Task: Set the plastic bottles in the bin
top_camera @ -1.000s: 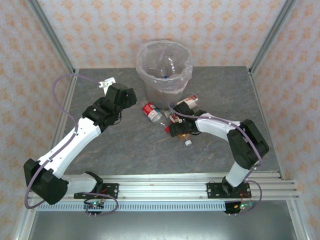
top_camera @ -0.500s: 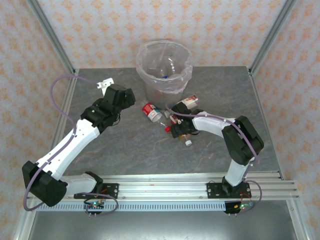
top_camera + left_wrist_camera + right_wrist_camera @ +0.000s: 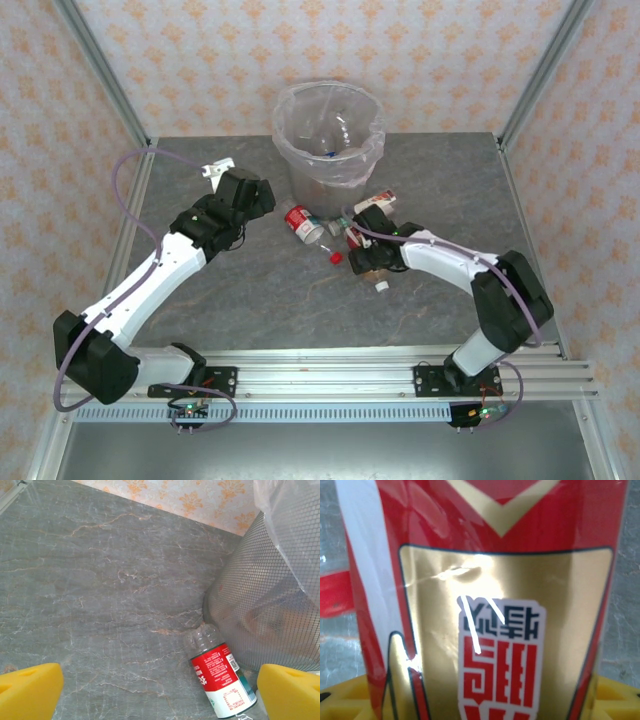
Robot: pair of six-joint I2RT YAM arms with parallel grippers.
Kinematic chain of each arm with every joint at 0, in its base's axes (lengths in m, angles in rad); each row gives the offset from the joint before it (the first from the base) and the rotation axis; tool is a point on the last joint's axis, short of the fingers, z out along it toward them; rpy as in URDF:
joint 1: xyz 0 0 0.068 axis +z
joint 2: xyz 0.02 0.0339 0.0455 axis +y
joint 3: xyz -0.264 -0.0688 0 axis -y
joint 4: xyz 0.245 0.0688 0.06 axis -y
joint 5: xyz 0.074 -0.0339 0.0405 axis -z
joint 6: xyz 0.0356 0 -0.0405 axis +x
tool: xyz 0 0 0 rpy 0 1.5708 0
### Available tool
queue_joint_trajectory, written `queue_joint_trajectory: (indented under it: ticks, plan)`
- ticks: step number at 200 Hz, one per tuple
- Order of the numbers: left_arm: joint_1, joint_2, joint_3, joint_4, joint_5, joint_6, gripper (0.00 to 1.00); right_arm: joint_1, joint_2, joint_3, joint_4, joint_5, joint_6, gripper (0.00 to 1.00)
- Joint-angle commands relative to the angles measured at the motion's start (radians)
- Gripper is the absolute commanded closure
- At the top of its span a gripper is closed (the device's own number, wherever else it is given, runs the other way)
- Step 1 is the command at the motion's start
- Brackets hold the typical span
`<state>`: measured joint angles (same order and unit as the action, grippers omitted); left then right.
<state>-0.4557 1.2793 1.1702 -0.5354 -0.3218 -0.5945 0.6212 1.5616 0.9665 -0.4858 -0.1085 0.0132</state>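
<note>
A clear bottle with a red label [image 3: 303, 222] lies on the table at the foot of the bin [image 3: 283, 135]. My left gripper [image 3: 256, 196] hangs open just left of it. In the left wrist view that bottle [image 3: 220, 672] lies between the yellow pads [image 3: 30, 690], close to the right one, against the bin's mesh wall [image 3: 260, 595]. My right gripper [image 3: 362, 260] is shut on a bottle with amber liquid and a white cap [image 3: 378, 280]. Its red-and-gold label [image 3: 500, 605] sits between the right gripper's [image 3: 485, 700] pads. One more bottle lies nearby.
The clear bottle's red cap [image 3: 336, 257] lies left of the right gripper. Some bottles rest inside the bin's bag [image 3: 335, 140]. A white bracket [image 3: 216, 167] sits at the table's back left. Metal frame posts stand at the back corners.
The right gripper's jaws have narrowed onto the amber bottle and the right elbow has swung out to the right. The left arm has shifted slightly, still open.
</note>
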Motion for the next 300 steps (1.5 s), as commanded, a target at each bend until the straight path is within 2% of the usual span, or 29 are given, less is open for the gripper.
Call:
queue_joint_trajectory:
  ticks: [1, 43, 67, 166, 215, 261, 300]
  plan:
    - [0.008, 0.008, 0.027, -0.014, -0.008, -0.005, 0.0, 0.003, -0.072, -0.033, 0.008, 0.007, -0.007, 0.43]
    - [0.008, 0.015, 0.025, -0.017, -0.001, -0.018, 0.0, 0.003, -0.176, -0.073, 0.077, 0.011, 0.01, 0.47]
    - [0.009, 0.019, 0.032, -0.022, 0.013, -0.027, 0.0, 0.003, -0.231, -0.075, 0.114, 0.058, 0.016, 0.53]
    - [0.014, 0.0, 0.011, -0.028, 0.004, -0.05, 0.0, 0.003, -0.363, 0.058, 0.279, -0.029, 0.047, 0.53]
    - [0.024, -0.016, -0.004, -0.027, 0.002, -0.053, 0.0, 0.001, -0.342, 0.149, 0.355, 0.064, 0.062, 0.55]
    - [0.025, -0.035, -0.021, -0.026, 0.009, -0.056, 0.0, -0.042, -0.25, 0.355, 0.331, -0.039, 0.143, 0.55]
    - [0.025, -0.072, -0.056, 0.024, 0.091, -0.018, 0.0, -0.106, -0.118, 0.528, 0.286, -0.099, 0.117, 0.55]
